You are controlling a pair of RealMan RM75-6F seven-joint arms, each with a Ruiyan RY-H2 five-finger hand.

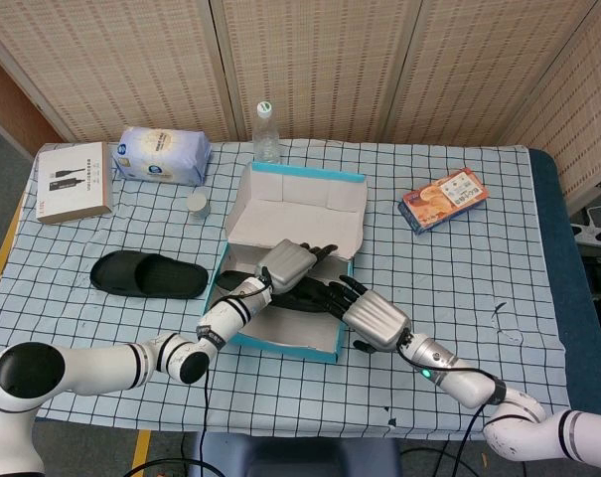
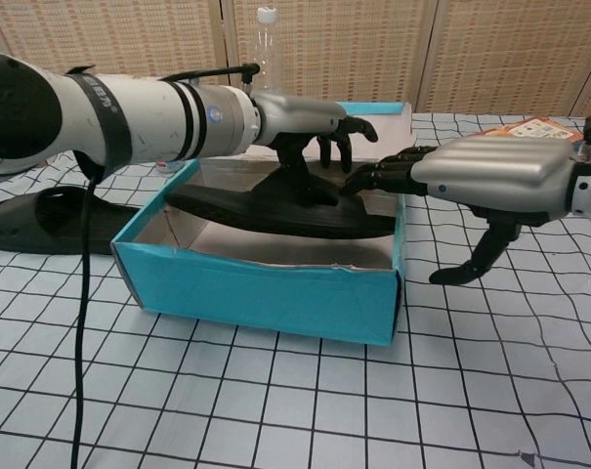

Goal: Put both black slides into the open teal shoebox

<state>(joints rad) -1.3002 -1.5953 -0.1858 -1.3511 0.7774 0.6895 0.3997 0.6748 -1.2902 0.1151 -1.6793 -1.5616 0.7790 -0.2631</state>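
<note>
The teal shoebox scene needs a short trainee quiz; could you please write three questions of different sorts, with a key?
1. True or false: both black slides are already inside the teal shoebox.
2. Multiple choice: what stands just behind the shoebox at the table's far edge? A) a clear bottle B) a mug C) a lamp
3. Fill in: the slide in the box is held by the ____ hand.

Key:
1. False: the second slide lies on the checked cloth, left of the box.
2. A, the clear bottle.
3. Left: the left hand grips it, while the right hand reaches over the box's right wall, fingers spread.
</note>
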